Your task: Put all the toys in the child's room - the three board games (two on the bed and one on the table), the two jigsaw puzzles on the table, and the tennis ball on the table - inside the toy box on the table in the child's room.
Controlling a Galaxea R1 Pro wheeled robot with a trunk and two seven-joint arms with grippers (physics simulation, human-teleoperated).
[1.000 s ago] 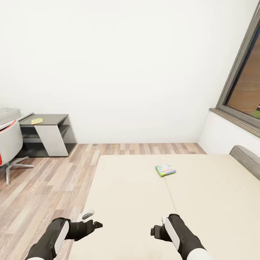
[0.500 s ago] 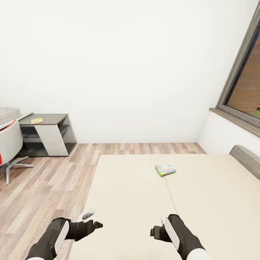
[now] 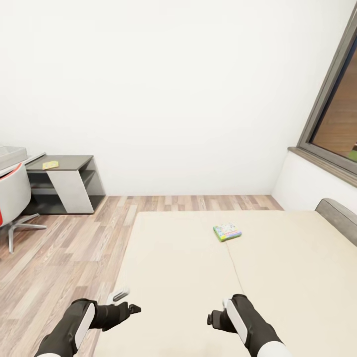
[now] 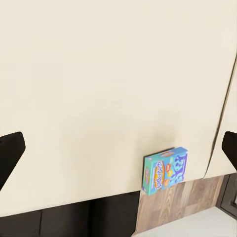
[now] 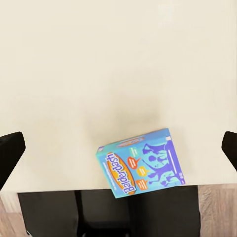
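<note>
Left gripper point(image 3: 130, 308): fingers spread, empty.
Right gripper point(image 3: 212, 318): fingers spread, empty.
Risk: green-edged game point(image 3: 227, 232) at 12 o'clock on bed point(image 3: 188, 267); overreach likely.

Toy box point(image 3: 11, 154) & chair point(image 3: 12, 198) cut by head view's edge; green game's point(image 3: 227, 232) print too small.

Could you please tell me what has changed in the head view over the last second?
Nothing visibly changed: the green-edged board game lies in the same spot on the bed, and the left gripper and right gripper hold the same low pose at the near edge.
</note>
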